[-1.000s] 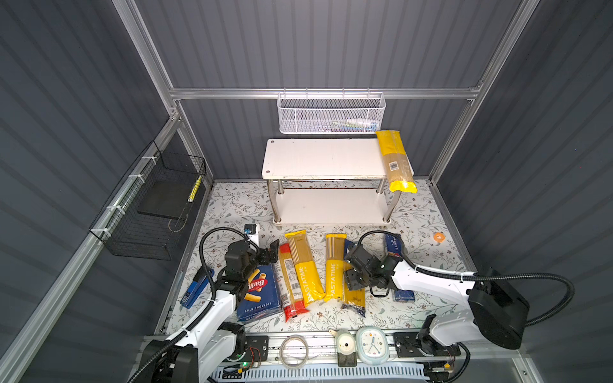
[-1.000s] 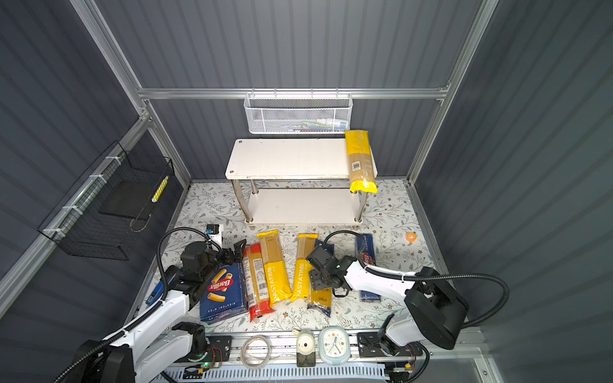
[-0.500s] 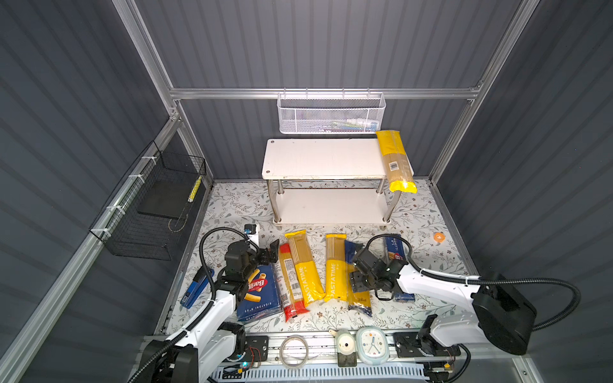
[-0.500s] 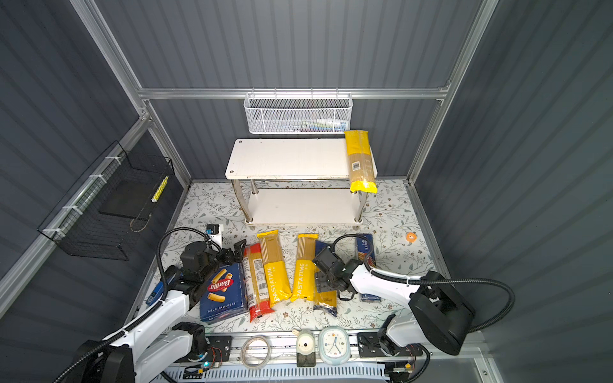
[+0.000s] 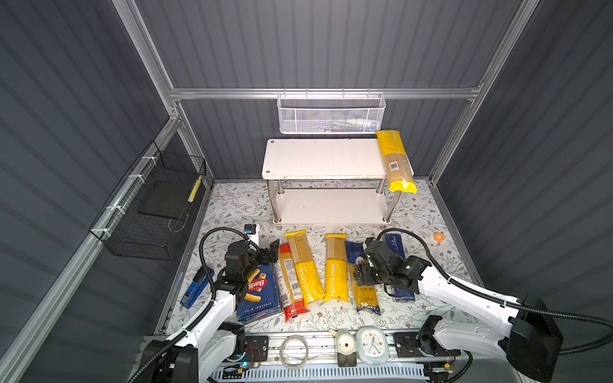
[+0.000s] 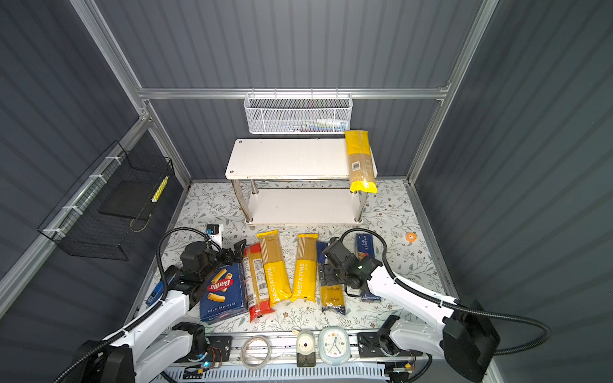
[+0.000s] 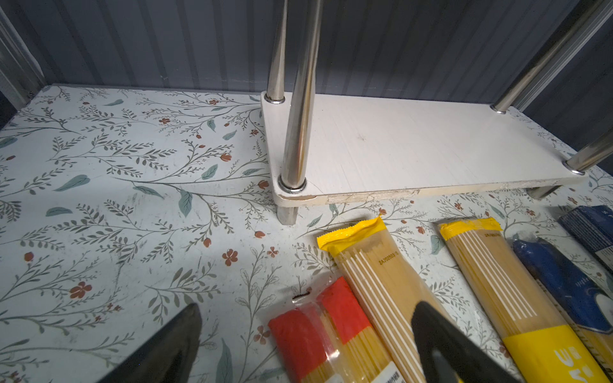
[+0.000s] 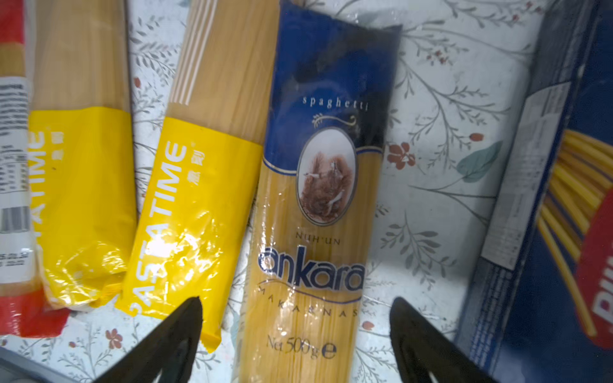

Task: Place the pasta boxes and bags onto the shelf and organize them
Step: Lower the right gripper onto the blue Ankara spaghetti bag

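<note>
One second on, right gripper hangs wider over ankara bag.

Dark grey ribbed walls, aluminium frame, white floral-patterned floor

The floral tabletop carries the white two-tier shelf at its far side, well beyond both claws, and a row of packs lying flat. Directly under the right claw lies the dark-blue ankara bag. Just left of that claw are a PASTATIME bag and a second PASTATIME bag, just right of it the spaghetti box and, farther right, a small orange disc. The rigatoni box lies just nearer than the left claw, the red-ended bag just beside it, while the yellow-ended bag rests on the shelf's top board, far beyond the right claw, overhanging the front edge.
</note>
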Robot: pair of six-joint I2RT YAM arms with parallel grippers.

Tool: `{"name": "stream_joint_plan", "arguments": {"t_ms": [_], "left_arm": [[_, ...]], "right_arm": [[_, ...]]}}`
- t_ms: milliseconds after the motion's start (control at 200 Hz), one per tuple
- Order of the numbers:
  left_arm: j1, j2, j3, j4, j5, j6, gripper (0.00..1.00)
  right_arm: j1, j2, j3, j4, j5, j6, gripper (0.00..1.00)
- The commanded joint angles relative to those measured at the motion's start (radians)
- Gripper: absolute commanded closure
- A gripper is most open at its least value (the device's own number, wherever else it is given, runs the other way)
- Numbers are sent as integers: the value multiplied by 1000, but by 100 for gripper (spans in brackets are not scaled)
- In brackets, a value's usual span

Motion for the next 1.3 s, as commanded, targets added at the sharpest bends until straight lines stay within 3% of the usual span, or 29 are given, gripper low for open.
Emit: {"name": "stream_joint_plan", "arguments": {"t_ms": [0,555,1296], "left_arm": [[-4,-8,3,-6,-6,-7,0],[-4,-5,4,-6,12,1,0],[-4,-12,2,-5,8,-1,0]], "right_arm": [[-2,-2,-7,-20,23,-11,8],[-4,178,26,27,-22,9,4],[-4,275,9,134,-38,15,1]]}}
